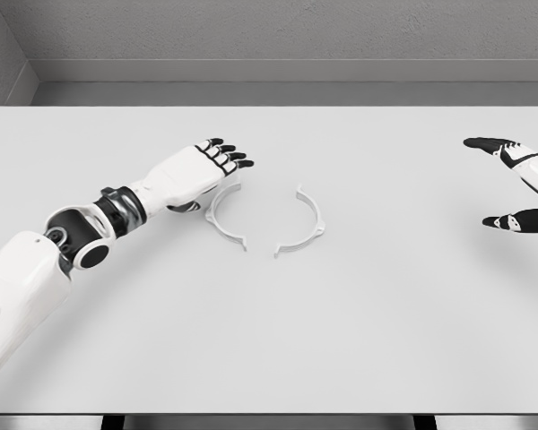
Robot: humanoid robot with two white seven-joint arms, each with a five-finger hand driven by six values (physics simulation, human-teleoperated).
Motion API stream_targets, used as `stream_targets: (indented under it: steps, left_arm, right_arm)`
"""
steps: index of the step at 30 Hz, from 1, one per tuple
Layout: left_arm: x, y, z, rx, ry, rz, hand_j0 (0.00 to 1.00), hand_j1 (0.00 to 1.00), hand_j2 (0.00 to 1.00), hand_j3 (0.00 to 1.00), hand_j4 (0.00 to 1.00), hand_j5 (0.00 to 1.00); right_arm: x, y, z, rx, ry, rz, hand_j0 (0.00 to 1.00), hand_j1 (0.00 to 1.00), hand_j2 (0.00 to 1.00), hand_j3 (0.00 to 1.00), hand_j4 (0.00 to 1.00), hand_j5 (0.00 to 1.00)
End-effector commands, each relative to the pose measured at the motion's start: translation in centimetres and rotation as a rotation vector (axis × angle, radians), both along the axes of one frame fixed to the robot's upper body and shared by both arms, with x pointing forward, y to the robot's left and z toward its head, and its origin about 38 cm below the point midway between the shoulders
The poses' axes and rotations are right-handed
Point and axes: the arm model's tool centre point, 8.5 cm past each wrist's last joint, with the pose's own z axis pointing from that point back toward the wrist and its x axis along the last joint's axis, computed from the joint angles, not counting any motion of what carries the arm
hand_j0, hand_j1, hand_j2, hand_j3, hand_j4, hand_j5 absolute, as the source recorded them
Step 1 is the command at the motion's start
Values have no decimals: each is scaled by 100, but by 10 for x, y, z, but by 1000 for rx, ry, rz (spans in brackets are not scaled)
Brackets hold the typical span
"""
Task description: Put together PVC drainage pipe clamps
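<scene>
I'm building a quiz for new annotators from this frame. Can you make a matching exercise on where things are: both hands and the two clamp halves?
Things:
1. left hand
2. right hand
3. left clamp half
4. right clamp half

Places:
A. near the picture's right edge, fingers spread, holding nothing
B. lying near the table's middle, nothing touching it
C. over the upper end of one clamp half, fingers extended
D. partly under a hand, its bow opening to the right

Pairs: 1-C, 2-A, 3-D, 4-B

Right robot hand (520, 184) cut off by pic's right edge; left clamp half (222, 215) partly hidden under left robot hand (202, 166).
</scene>
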Motion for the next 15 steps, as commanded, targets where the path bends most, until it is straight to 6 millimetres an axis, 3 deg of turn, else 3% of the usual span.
stream_targets:
  steps: [1, 15]
  left_arm:
    - [-1, -3, -1, -6, 4, -6, 100, 100, 100, 100, 100, 100]
    - [-2, -10, -3, -3, 15, -20, 100, 100, 100, 100, 100, 100]
  right_arm:
    - [0, 0, 1, 8, -2, -1, 100, 100, 100, 100, 100, 100]
    - [0, 0, 1, 7, -2, 2, 100, 100, 100, 100, 100, 100]
